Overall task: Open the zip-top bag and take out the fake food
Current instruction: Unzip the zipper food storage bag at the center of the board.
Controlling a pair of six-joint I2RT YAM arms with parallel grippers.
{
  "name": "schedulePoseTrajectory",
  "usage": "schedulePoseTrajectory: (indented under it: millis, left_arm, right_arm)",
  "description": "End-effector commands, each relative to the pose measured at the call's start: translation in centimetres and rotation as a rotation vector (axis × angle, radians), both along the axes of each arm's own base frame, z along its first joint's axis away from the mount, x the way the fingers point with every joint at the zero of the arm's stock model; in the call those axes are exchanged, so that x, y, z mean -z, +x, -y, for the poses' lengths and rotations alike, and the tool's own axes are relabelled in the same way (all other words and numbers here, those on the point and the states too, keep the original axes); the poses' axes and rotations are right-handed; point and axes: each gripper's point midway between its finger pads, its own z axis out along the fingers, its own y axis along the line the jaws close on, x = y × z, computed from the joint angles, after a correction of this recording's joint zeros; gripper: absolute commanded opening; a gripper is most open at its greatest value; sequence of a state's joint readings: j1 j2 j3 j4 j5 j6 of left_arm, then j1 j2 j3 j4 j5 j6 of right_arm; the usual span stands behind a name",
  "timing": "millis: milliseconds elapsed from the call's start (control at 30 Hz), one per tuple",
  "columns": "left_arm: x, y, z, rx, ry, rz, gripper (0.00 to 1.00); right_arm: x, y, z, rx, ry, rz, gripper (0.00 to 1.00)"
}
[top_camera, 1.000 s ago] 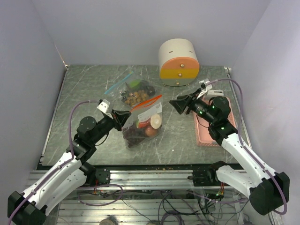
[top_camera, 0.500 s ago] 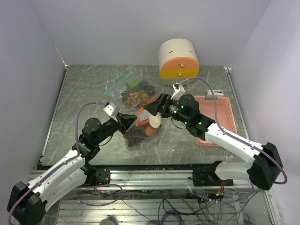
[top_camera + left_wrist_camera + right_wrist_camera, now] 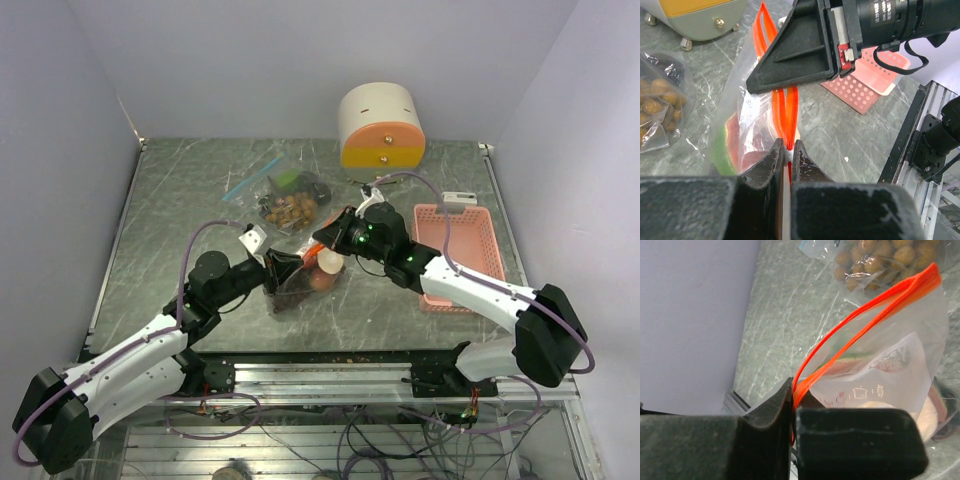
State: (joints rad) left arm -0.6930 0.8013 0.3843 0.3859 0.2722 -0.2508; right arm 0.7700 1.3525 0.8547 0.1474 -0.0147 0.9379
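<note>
Bag (image 3: 303,277), just in from the table's (image 3: 180,200) near edge at its middle, is pinched at the orange zip (image 3: 785,107) by left gripper (image 3: 786,145) and right gripper (image 3: 792,390), so the lips are best drawn apart slowly, without tearing.

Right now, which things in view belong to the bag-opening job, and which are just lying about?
Job: orange-zip bag; fake food inside it; left gripper and right gripper, each shut on its zip strip; blue-zip bag of tan grapes, untouched.
Lying about: pink basket; round yellow-and-orange drawer unit.
</note>
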Motion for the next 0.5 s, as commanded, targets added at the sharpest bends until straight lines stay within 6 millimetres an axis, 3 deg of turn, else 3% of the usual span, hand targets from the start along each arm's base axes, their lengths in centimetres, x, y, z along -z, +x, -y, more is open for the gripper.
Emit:
schedulePoseTrajectory:
  millis: [0, 333, 467]
  left_arm:
    - [-1.6, 0.0, 0.2, 0.002, -0.012, 0.044, 0.07]
    - [-0.3, -2.0, -0.8, 0.026, -0.042, 0.017, 0.07]
    - [0.4, -2.5, -1.3, 0.022, -0.034, 0.004, 0.07]
  right_arm:
    - [-2.7, 0.7, 0.7, 0.027, 0.024, 0.08, 0.0]
    - [-6.5, 6.3, 6.0, 0.102, 0.075, 0.152, 0.0]
    - [-7.7, 7.1, 6.1, 0.088, 0.089, 0.171, 0.0]
